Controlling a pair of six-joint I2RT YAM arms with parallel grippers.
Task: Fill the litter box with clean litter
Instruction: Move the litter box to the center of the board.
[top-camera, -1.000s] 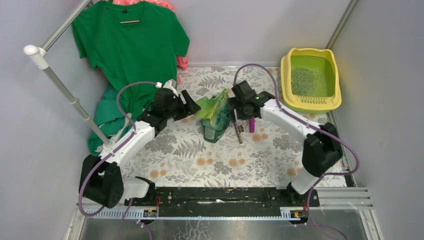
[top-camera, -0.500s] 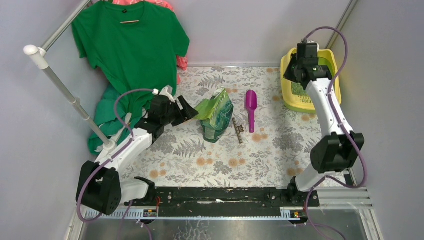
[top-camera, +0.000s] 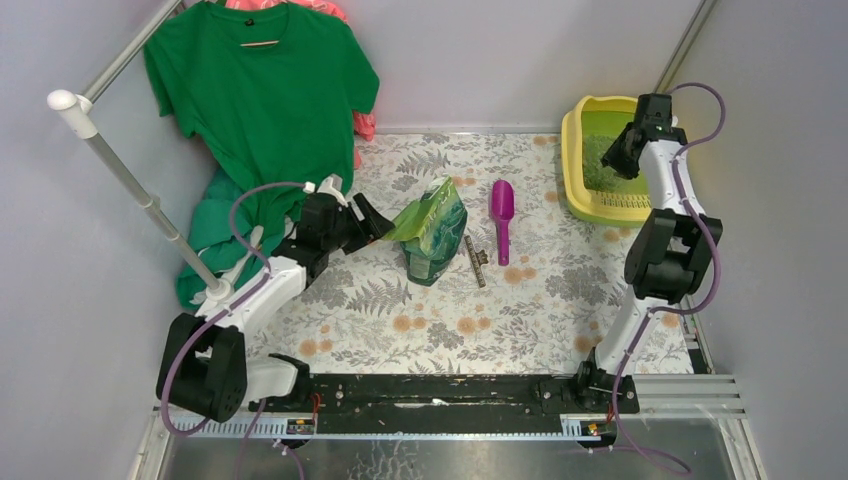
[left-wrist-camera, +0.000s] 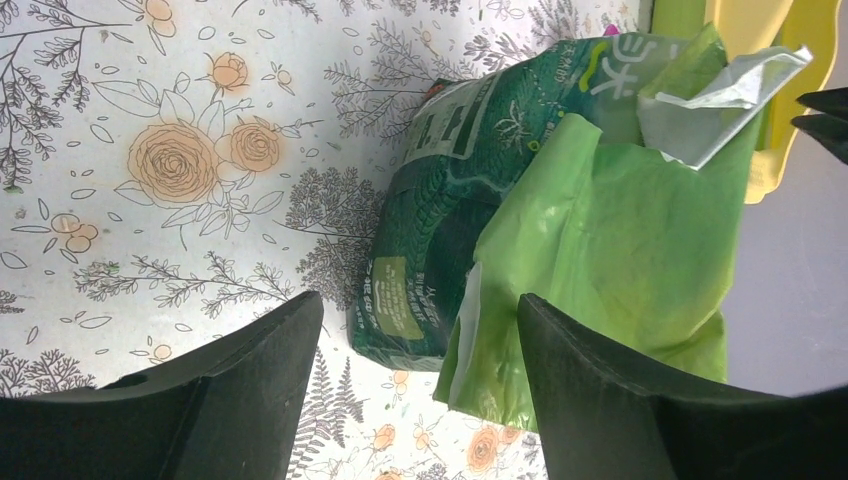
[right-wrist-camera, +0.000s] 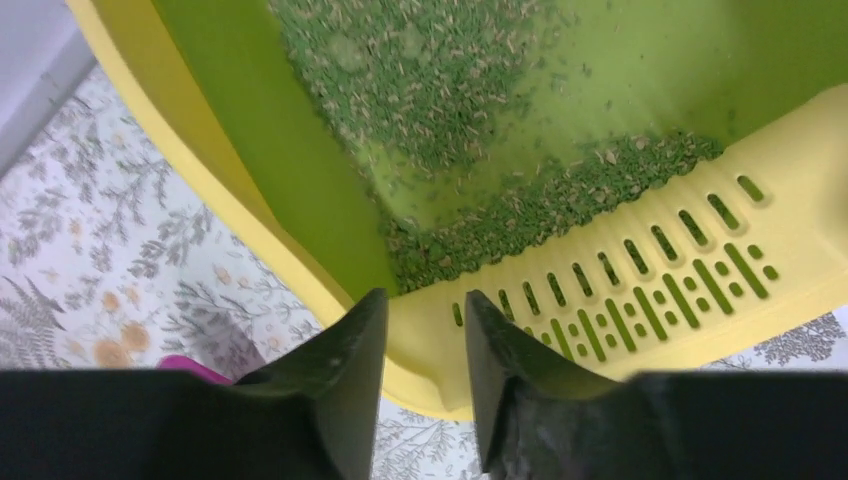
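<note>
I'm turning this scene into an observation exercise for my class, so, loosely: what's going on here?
Two robot arms are partway through filling a litter box. The right gripper has its fingers partly open over the yellow litter box by its slotted ledge. The box holds only a thin, patchy layer of green litter. The left gripper is open, facing the opened green bag that lies on the table. A purple scoop lies loose between bag and box.

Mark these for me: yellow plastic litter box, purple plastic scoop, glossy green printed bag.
yellow plastic litter box (top-camera: 568, 160): top external view, left rim.
purple plastic scoop (top-camera: 501, 213): top external view, lower bowl.
glossy green printed bag (top-camera: 436, 238): top external view, front face.
</note>
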